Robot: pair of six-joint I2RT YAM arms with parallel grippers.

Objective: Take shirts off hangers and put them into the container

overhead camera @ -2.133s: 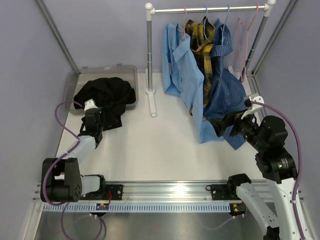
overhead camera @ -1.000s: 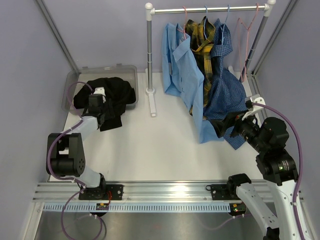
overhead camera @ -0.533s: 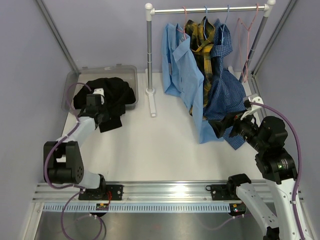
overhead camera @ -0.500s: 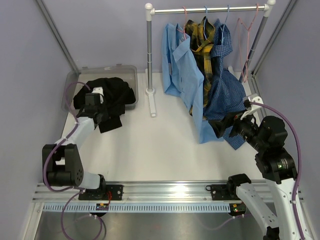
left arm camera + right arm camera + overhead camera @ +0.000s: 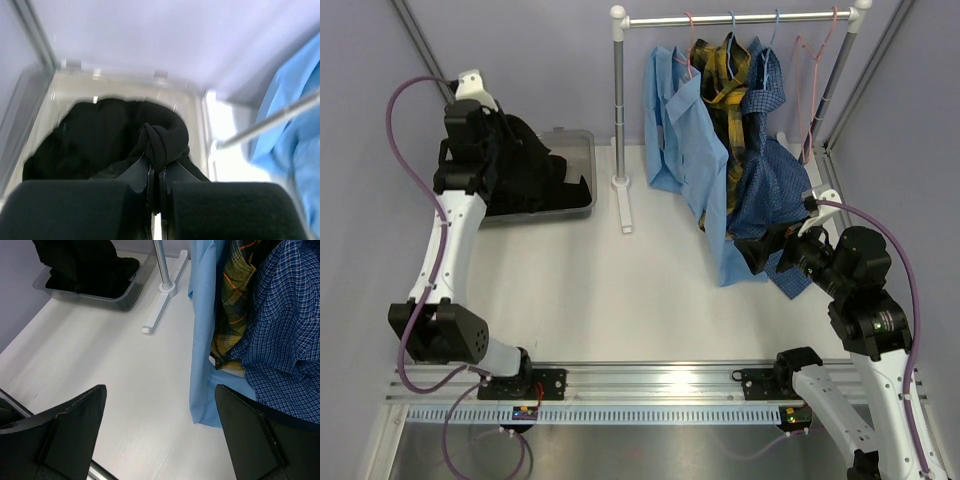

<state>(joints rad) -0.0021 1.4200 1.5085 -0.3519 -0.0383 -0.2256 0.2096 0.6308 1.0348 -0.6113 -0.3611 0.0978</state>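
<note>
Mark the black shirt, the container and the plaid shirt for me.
black shirt (image 5: 162, 140), left wrist view, on the bunched fold at its top.
container (image 5: 576, 134), top view, on its back rim.
plaid shirt (image 5: 234, 295), right wrist view, on the yellow front panel.

Left arm: one unit, rising from its base at the near left and stretched tall toward the far left corner, wrist bent over at the top. Its left gripper points down and away, jaws pressed together with a bunched fold of the black shirt pinched between them. Right arm: one unit, standing up from the near right base, elbow folded, wrist turned toward the left and slightly downward; right gripper with jaws spread fully wide, gripping nothing.
</note>
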